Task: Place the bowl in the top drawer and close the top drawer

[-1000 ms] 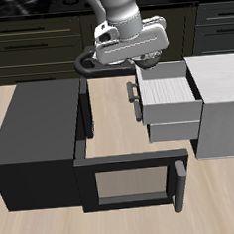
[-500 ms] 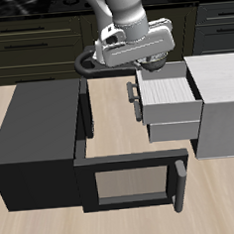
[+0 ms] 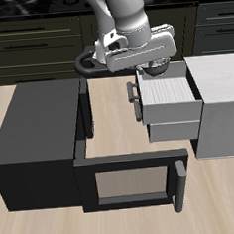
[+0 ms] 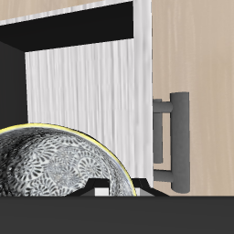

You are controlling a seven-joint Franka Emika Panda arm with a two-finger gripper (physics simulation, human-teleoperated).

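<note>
Already the bowl (image 4: pixel 57 178) hung over the open top drawer (image 3: pixel 172 95), its speckled inside filling the wrist view against the drawer's pale floor. Over the last second the gripper (image 3: pixel 151 65) had shifted it slightly sideways above the drawer's back end, so the carry looked nearly done and a release seemed the likely next step. The drawer stood pulled out to the left, its short dark handle (image 4: pixel 174 142) clear of the bowl. Gripper fingers pinched the bowl's rim, judging by how close it sat to the camera. The arm (image 3: pixel 132 23) reached down from the back, wrist bent over the grey cabinet (image 3: pixel 223 106).
</note>
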